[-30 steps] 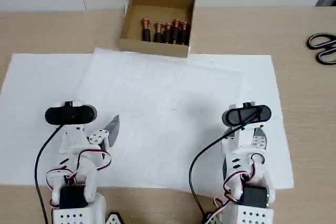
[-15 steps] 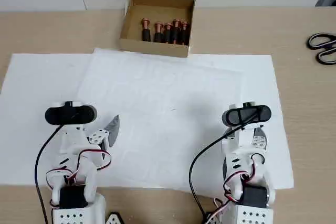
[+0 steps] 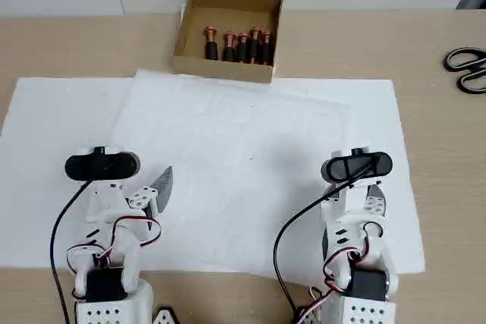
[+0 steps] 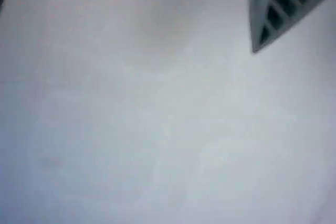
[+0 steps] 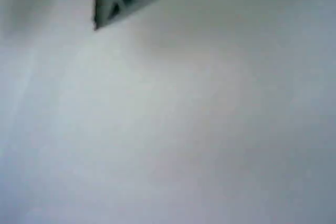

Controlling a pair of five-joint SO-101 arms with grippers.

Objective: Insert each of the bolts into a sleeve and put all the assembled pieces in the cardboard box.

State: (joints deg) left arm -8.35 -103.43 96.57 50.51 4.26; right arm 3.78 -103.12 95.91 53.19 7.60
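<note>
From the high view, the left gripper (image 3: 162, 187) sits low at the near edge of the white paper (image 3: 250, 142), parked over bare sheet. Honestly can't tell if it's released or clenched. Its own wrist view is just blurry white paper up close, with a ribbed grey corner of the gripper poking in.

Further back, past the paper's far edge, the cardboard box (image 3: 225, 70) sits on the wooden table (image 3: 76, 43). Five assembled pieces (image 3: 239, 45) are lined up side by side inside, copper heads toward the far wall. Neither wrist view gets any of that.

The right gripper (image 3: 374, 199) is the same story: near edge, over paper, state impossible to call, same blurry wrist shot. Scissors (image 3: 467, 68) lie far right on the table, well apart.
</note>
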